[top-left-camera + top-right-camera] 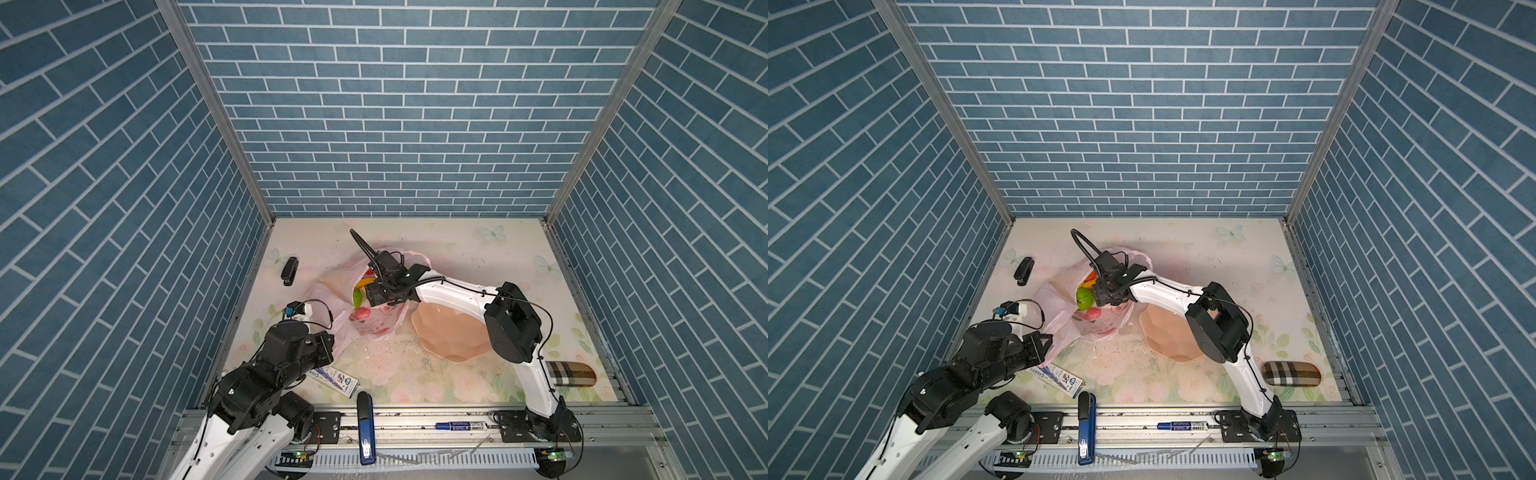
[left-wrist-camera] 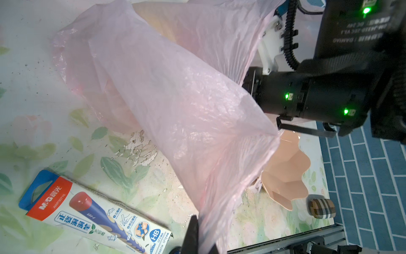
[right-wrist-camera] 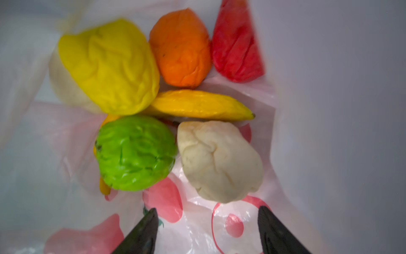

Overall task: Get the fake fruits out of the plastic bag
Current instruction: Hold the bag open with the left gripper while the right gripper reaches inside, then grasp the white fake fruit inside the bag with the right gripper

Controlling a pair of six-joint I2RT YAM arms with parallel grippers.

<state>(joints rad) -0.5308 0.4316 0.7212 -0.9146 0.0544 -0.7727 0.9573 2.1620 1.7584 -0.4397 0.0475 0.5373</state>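
**Fake fruits [image 3: 109, 66] inside the plastic bag [image 1: 380, 326]**

Near left, the left gripper [image 2: 197, 235] is pinched together on what looks like the bag's edge. Farther in, the right gripper [image 3: 208, 211] hangs jaws apart inside, above the green ball [image 3: 135, 154] and cream fruit [image 3: 219, 160].

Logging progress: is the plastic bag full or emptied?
Full: green fruit, yellow fruit, orange fruit, red fruit, cream fruit and banana all lie inside the plastic bag.
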